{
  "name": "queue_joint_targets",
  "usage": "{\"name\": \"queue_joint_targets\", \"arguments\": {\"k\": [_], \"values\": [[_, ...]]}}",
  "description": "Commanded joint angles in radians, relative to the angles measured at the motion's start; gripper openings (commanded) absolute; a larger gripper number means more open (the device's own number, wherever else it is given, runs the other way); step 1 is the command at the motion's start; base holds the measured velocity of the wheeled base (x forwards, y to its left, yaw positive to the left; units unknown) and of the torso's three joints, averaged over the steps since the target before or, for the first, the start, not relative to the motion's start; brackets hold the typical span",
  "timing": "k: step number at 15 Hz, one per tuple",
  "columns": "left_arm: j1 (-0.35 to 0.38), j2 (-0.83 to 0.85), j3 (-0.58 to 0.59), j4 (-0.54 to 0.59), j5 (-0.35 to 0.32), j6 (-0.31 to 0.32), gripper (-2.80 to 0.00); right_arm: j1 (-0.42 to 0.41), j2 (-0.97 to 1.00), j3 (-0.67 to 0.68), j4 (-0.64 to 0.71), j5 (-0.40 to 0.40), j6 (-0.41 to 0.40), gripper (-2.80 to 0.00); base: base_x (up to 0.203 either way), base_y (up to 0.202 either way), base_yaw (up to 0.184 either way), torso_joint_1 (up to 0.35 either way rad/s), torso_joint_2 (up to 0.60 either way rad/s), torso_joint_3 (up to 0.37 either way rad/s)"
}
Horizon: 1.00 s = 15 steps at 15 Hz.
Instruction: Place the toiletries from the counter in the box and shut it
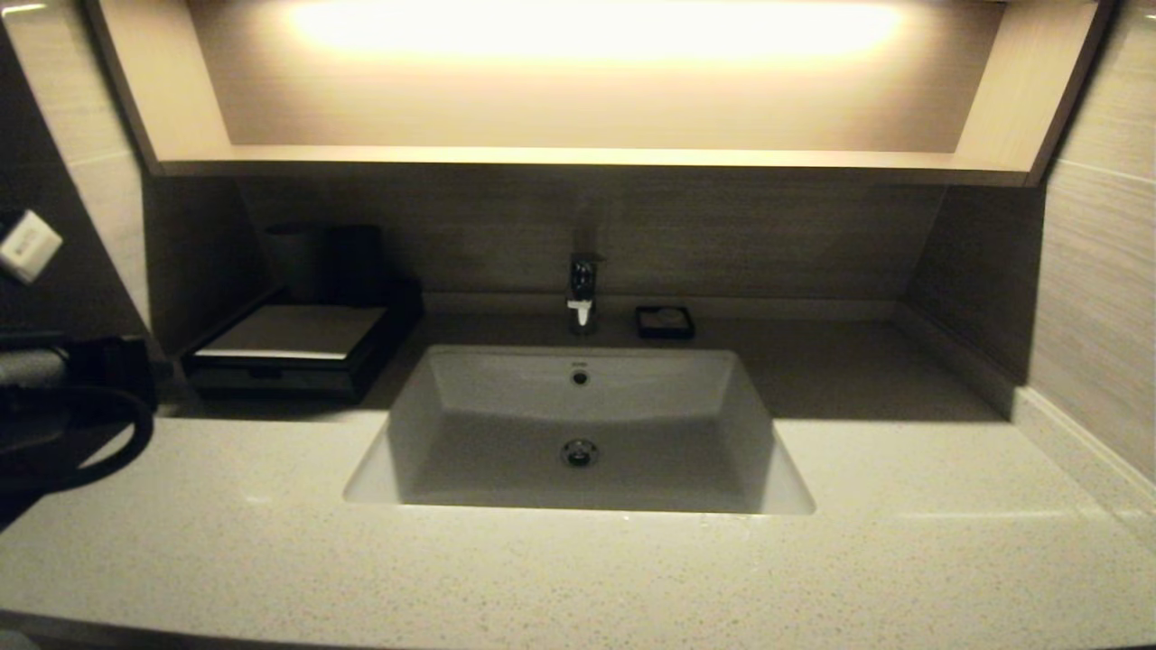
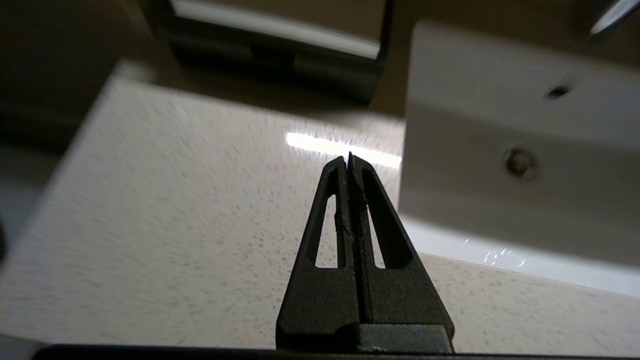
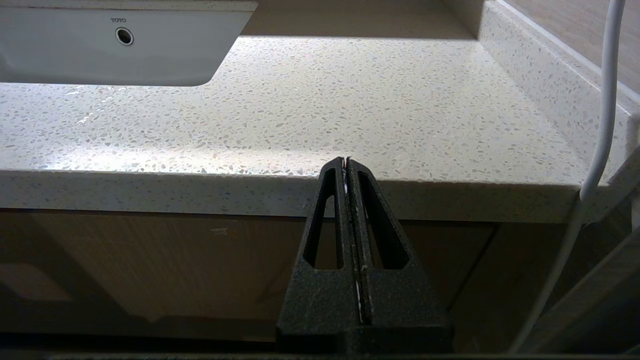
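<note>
The low black box with a pale flat top stands at the back left of the speckled counter, its front drawer pushed in; it also shows in the left wrist view. No toiletry packets show in any view. My left gripper is shut and empty, held above the counter left of the basin. In the head view only the left arm's dark body shows at the far left. My right gripper is shut and empty, above and in front of the counter's front edge.
A chrome tap stands behind the basin, with a tiny black square dish to its right. Dark tumblers stand behind the box. A raised stone ledge bounds the counter's right side. A white cable hangs by the right gripper.
</note>
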Motion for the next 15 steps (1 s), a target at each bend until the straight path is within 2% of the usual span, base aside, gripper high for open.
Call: {"name": "queue_joint_targets", "arguments": {"k": [1, 6, 9, 15], "values": [[-0.001, -0.159, 0.026, -0.003, -0.001, 0.024, -2.80, 0.000, 0.001, 0.002, 0.000, 0.001, -0.001, -2.80, 0.000, 0.000, 0.000, 0.000, 0.00, 0.000], [-0.010, -0.376, 0.125, -0.007, -0.031, 0.089, -2.80, 0.000, 0.001, 0.002, 0.000, 0.001, -0.001, -2.80, 0.000, 0.000, 0.000, 0.000, 0.00, 0.000], [-0.013, -0.519, 0.155, 0.003, -0.074, 0.103, -2.80, 0.000, 0.001, 0.000, 0.000, 0.001, -0.001, -2.80, 0.000, 0.000, 0.000, 0.000, 0.00, 0.000], [-0.083, -0.721, 0.215, 0.087, -0.097, 0.107, -2.80, 0.000, 0.001, 0.002, 0.000, 0.001, -0.001, -2.80, 0.000, 0.000, 0.000, 0.000, 0.00, 0.000]]}}
